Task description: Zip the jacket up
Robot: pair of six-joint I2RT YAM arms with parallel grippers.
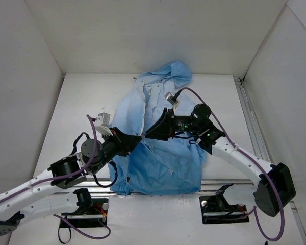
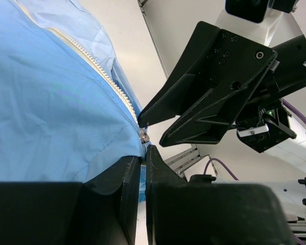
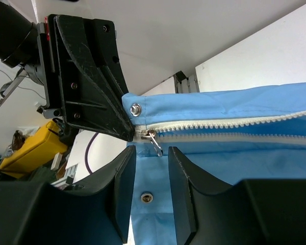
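The light blue jacket [image 1: 166, 158] lies on the white table, hood at the far end. Its white zipper [image 3: 229, 125] is open along most of its length, and the metal slider and pull tab [image 3: 154, 141] sit at the bottom hem. My left gripper [image 2: 143, 159] is shut on the hem fabric just below the slider [image 2: 143, 137]; in the top view it is at the hem [image 1: 136, 141]. My right gripper [image 3: 152, 155] is closing, its fingertips on either side of the hanging pull tab. It shows in the top view [image 1: 154, 130], tip to tip with the left gripper.
Metal snaps [image 3: 136, 108] [image 3: 147, 197] sit on the placket near the slider. A metal rail [image 1: 251, 127] runs along the table's right side, and white walls enclose the table. A yellow object [image 3: 30, 148] shows beyond the table in the right wrist view.
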